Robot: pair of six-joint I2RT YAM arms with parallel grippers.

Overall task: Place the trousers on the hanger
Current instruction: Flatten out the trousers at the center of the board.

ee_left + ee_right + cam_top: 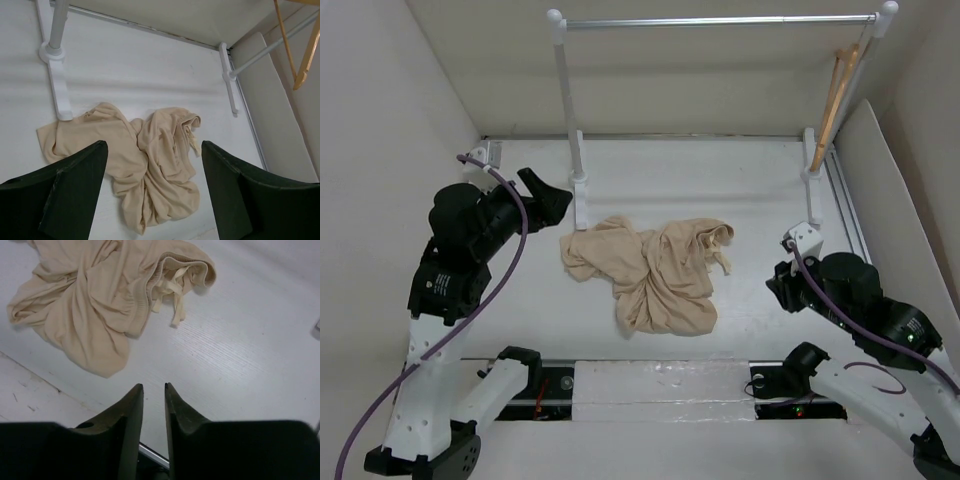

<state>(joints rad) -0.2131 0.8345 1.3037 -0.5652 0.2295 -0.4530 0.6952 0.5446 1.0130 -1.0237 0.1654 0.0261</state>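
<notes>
1. A white tabletop [740,180] is enclosed by pale walls, and a white-posted rack [720,20] with a silver rail is seen standing along its far side.
2. The trousers [655,270] are found crumpled in a beige heap near the middle of the tabletop, just in front of the rack's left foot, with one edge touching it.
3. The drawstring [172,295] is shown spilling from the waist opening at the heap's right end.
4. The wooden hanger [832,100] is seen hung at the rail's right end, tilted beside the right post and well apart from the trousers.
5. The left arm [470,240] is held above the tabletop left of the heap; its jaws are spread wide and nothing is gripped.
6. The right arm [860,295] is held to the right of the heap; its jaws are parted by only a narrow slit, and nothing is held between them.
</notes>
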